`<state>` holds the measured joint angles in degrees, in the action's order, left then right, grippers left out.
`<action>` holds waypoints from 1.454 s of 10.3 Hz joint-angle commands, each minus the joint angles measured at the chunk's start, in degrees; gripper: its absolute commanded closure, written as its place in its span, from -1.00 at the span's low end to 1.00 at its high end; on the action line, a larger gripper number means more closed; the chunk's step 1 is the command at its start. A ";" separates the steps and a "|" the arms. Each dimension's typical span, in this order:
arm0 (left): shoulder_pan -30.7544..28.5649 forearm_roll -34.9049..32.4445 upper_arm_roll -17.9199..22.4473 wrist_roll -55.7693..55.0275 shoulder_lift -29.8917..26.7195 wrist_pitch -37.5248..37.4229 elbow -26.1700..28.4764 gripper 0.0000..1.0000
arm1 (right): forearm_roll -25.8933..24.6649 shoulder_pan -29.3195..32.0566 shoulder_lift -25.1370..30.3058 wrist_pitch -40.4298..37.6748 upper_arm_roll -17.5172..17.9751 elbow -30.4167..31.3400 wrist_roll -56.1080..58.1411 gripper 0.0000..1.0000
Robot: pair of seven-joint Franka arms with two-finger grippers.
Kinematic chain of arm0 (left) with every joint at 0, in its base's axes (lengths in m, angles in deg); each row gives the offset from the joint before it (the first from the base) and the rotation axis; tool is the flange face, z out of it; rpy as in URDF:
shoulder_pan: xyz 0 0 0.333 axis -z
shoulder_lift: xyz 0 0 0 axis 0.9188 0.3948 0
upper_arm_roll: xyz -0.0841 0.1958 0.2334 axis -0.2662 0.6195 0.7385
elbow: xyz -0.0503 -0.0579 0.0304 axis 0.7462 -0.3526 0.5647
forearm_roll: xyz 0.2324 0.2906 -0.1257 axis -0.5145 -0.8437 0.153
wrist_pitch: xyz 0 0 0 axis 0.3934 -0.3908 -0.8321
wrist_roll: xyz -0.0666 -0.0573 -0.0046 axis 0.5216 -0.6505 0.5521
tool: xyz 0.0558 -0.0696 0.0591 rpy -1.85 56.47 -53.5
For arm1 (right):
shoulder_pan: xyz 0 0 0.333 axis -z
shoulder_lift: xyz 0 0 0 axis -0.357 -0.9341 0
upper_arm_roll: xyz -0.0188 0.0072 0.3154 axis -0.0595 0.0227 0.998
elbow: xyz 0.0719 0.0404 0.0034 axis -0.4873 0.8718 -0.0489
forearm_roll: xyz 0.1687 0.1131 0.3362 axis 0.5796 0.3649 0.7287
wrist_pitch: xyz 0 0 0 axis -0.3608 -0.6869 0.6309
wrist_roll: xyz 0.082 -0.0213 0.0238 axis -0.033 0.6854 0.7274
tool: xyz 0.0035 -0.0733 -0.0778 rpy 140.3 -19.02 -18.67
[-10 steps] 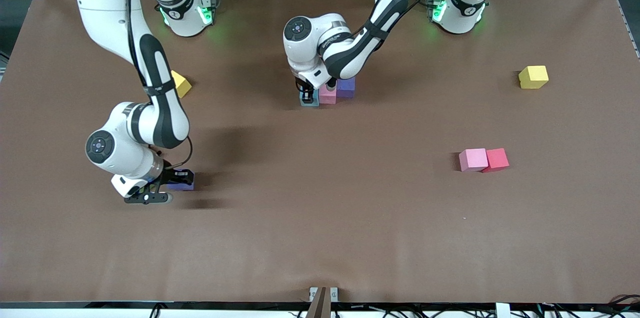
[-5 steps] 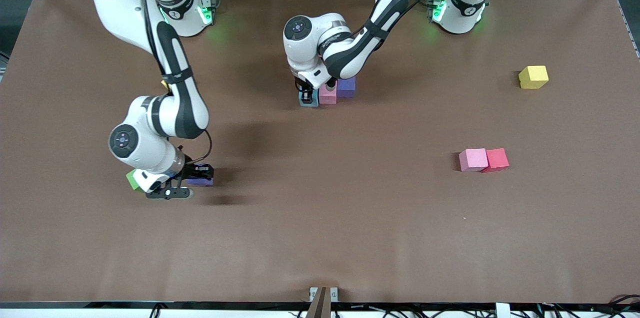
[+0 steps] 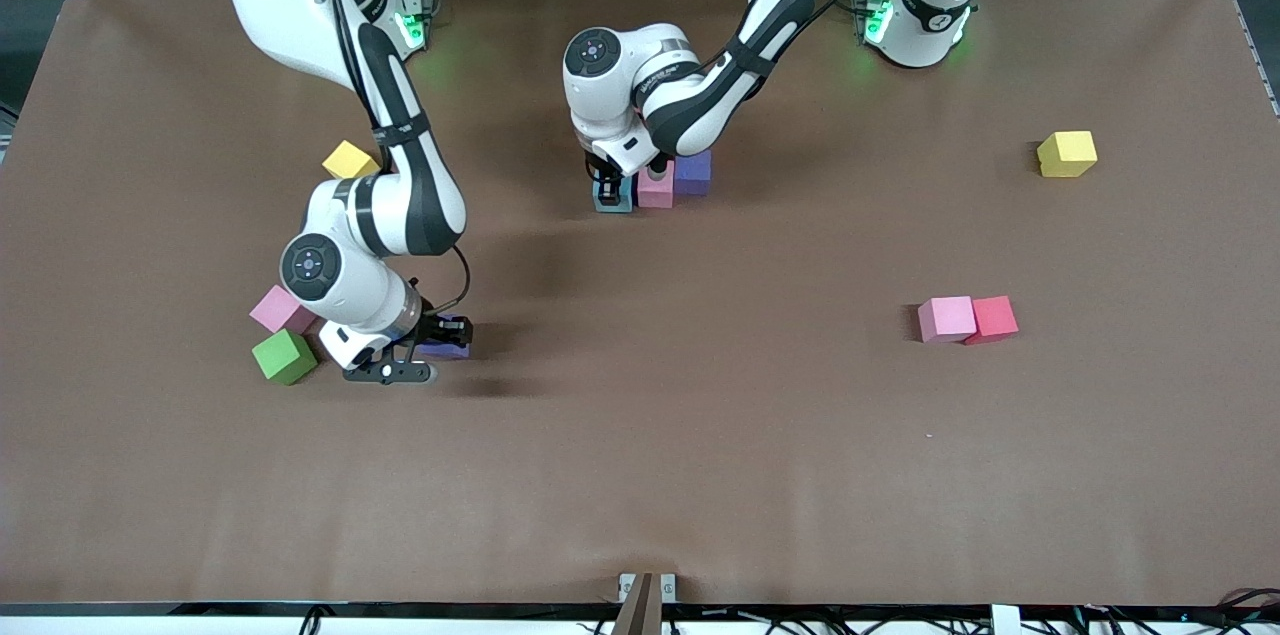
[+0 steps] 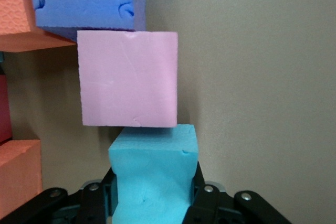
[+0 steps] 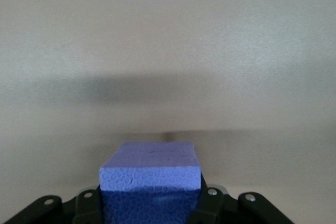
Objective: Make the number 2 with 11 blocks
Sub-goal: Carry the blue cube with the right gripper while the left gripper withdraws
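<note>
Front view: we see the left gripper (image 3: pixel 612 187) clamped on a light blue block (image 3: pixel 614 199) that sits at the end of a short row, touching a pink block (image 3: pixel 656 187), which in turn touches a purple block (image 3: pixel 693 171). From the left wrist view, the light blue block (image 4: pixel 153 174) sits between the black fingers (image 4: pixel 202 195), with the pink block (image 4: pixel 127 78) against it, the purple one (image 4: pixel 89 1) next, and orange blocks (image 4: pixel 16 3) and a red edge (image 4: pixel 4 108) alongside.

We see the right gripper (image 3: pixel 432 339) over the table (image 3: pixel 700 435) toward the right arm's end, closed on a second purple block (image 3: pixel 447 342); the right wrist view shows that block (image 5: pixel 151 187) held above its own shadow. Beside the right arm rest a green block (image 3: pixel 284 356) and another pink block (image 3: pixel 280 309), touching at their corners, with a yellow cube (image 3: pixel 349 159) farther from the front camera.

Toward the left arm's end, a third pink block (image 3: pixel 946 319) and a red block (image 3: pixel 993 319) sit touching, and a second yellow cube (image 3: pixel 1067 154) stands well apart.
</note>
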<state>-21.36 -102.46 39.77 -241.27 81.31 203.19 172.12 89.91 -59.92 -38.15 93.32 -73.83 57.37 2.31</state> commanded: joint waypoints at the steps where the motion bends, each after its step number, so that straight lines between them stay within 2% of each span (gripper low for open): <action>1: 0.32 -1.33 -0.12 -3.97 0.37 0.92 0.23 0.41 | 2.63 -1.07 1.62 0.00 -0.08 1.73 -0.65 0.76; 2: 0.41 -1.33 -0.12 -3.97 0.46 0.93 0.14 -0.06 | 3.50 -1.77 1.62 0.09 -0.08 1.82 -1.26 0.76; 3: 0.49 -1.33 -0.12 -4.05 0.54 0.93 0.23 -0.99 | 4.12 -3.00 1.54 0.17 -0.08 1.82 -2.48 0.76; 10: -0.38 -1.95 -0.12 -0.98 -3.58 0.22 0.58 -1.00 | 5.80 -8.89 1.45 0.26 -0.16 1.82 -10.56 0.76; 12: -0.91 -1.86 -0.12 1.39 -8.30 -1.79 2.50 -1.00 | 5.71 -10.65 1.45 1.05 -0.16 1.82 -13.55 0.77; 15: -5.55 -0.55 -0.38 8.49 -15.17 -3.02 5.40 -1.00 | 5.80 -12.06 1.53 1.49 -0.16 1.82 -15.93 0.77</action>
<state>-24.09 -102.81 39.85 -235.73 70.63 200.93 173.53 95.00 -71.07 -38.15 94.15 -73.71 57.83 -12.26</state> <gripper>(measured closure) 0.000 0.436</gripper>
